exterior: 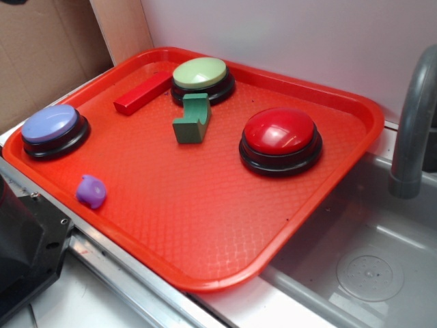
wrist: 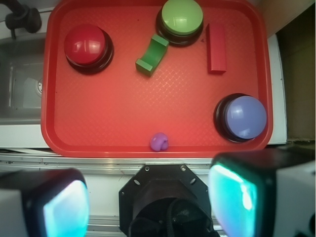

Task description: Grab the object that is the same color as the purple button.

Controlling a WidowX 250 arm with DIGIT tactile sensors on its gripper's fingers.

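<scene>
the hand (wrist: pixel 148 197) is seen only in the wrist view, at the bottom of the picture, with its two fingers (wrist: pixel 64 207) spread wide and nothing between them. it hangs high above the near edge of the red tray (wrist: pixel 123 123), outside of it. the purple lump (wrist: pixel 159 141) lies on the tray just ahead of the hand, almost in line with the gap between the fingers, close to the tray rim and touching nothing else. the purple button (wrist: pixel 245 117) stands ahead and to the right of the hand, near the lump but apart from it. farther ahead are the green block (wrist: pixel 152 54) and the red bar (wrist: pixel 216 48), and behind them the green button (wrist: pixel 181 17). the red button (wrist: pixel 85 44) is far ahead on the left. left of the tray is a sink (wrist: pixel 19 89)
</scene>
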